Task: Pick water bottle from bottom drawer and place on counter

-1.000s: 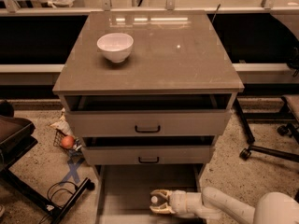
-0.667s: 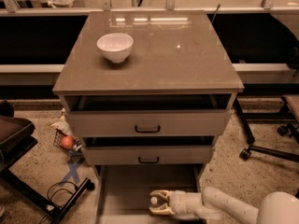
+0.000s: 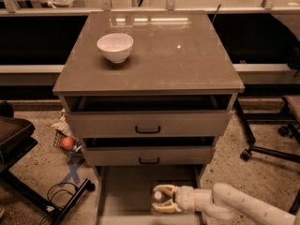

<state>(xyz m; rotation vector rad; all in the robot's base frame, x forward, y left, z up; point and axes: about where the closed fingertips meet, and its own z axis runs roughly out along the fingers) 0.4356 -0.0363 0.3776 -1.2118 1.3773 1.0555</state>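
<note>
The robot's cream-coloured arm [image 3: 243, 205] reaches in from the lower right, and its two-finger gripper [image 3: 158, 199] sits low over the floor of the pulled-out bottom drawer [image 3: 126, 196], the shallow grey-brown tray at the foot of the cabinet. The small clear plastic water bottle [image 3: 158, 196] is inside the gripper, in the drawer's right half. Only its white screw cap shows, as a round spot facing up toward the camera. The clear body cannot be made out, so the bottle's long axis cannot be told for sure, and neither can whether the gripper clamps it or merely brackets it.

Above the tray are two grey-brown drawers with black handles, one [image 3: 149, 161] below the other [image 3: 148, 129], both pulled slightly out. Over them lies the glossy grey-brown square counter [image 3: 187, 64]. A round white bowl [image 3: 115, 46] stands on its left rear part, well apart from the bottle.
</note>
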